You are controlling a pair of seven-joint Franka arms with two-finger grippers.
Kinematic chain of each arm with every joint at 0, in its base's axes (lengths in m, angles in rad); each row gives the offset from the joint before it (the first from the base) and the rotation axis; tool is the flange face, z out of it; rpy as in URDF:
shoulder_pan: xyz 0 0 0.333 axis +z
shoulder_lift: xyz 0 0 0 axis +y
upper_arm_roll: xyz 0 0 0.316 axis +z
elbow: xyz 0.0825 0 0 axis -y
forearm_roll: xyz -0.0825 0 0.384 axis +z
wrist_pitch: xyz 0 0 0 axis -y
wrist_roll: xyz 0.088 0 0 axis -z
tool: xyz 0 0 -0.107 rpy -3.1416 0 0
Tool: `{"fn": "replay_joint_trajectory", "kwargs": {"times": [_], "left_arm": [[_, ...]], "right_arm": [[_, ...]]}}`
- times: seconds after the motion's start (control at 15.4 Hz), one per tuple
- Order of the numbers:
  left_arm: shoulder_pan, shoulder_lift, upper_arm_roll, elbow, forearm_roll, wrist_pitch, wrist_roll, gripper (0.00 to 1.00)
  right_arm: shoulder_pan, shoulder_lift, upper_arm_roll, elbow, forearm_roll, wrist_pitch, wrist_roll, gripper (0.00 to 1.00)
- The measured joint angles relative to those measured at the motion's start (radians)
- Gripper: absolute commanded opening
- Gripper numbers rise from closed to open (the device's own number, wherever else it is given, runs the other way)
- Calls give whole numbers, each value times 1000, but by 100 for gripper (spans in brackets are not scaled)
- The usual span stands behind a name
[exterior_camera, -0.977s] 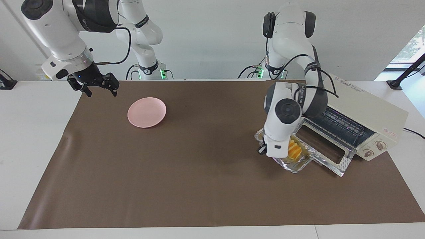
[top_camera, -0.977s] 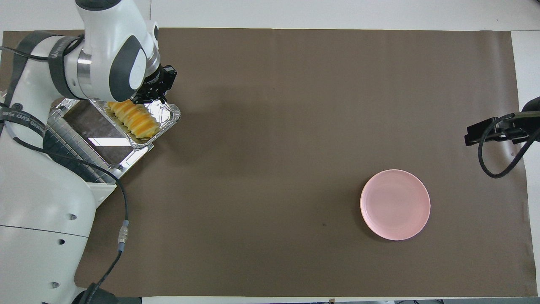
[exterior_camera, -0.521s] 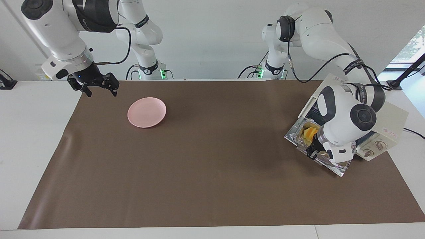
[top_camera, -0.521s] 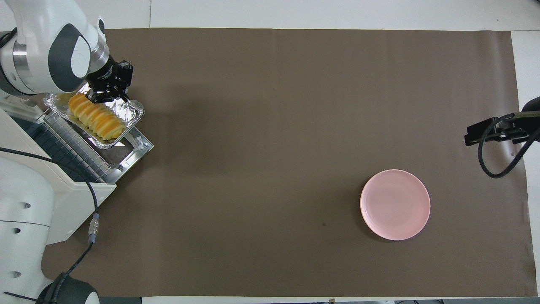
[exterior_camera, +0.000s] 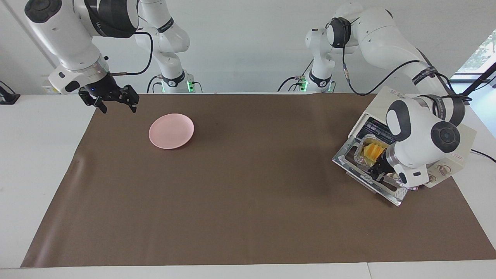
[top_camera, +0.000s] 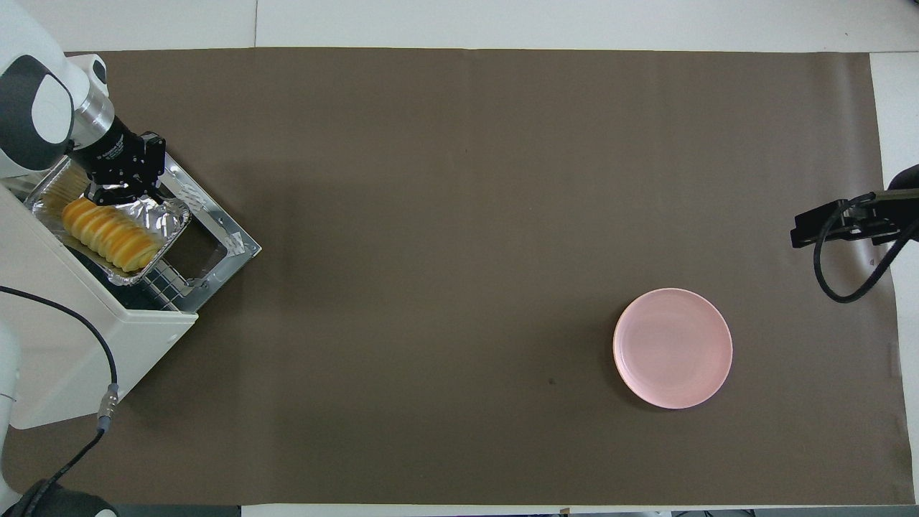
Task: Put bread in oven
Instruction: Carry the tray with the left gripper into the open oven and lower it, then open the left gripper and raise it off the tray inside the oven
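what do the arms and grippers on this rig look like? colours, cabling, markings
Both arms have glossy white rounded shells with dark grey or black joint caps and bands, some bearing small white lettering. Black cables loop outside each arm. Green lights glow at both bases. The left gripper and the right gripper are small, black and angular, each on a silver wrist ring, with short black fingers.

High facing and overhead views

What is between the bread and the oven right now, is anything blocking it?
Nothing visible. The oven door is down, and the left gripper, shut on the foil tray, has the bread on it partly into the opening.
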State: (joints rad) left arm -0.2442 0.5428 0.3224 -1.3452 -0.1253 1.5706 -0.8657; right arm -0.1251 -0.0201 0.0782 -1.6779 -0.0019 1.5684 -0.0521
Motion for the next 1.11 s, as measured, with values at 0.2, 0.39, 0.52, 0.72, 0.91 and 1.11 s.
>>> {"fn": "replay_joint_trajectory", "kwargs": {"times": [0.2,0.39,0.52,0.72,0.91,1.11], "left_arm": [[8,-39,7,-50,3,0,35,0],[14,-79,7,-97,32,0,54,0],[14,-110,7,-135,51,1,60,0],[14,-138,6,-175,60,12,73,0],[11,-151,0,-222,64,54,83,0],[10,-158,-2,-260,87,89,117,0]], "right_arm": [[0,0,0,0,0,0,0,100],[0,0,0,0,0,0,0,100],[0,0,0,0,0,0,0,100],[0,0,0,0,0,0,0,100],[0,0,0,0,0,0,0,100],[0,0,0,0,0,0,0,100]]}}
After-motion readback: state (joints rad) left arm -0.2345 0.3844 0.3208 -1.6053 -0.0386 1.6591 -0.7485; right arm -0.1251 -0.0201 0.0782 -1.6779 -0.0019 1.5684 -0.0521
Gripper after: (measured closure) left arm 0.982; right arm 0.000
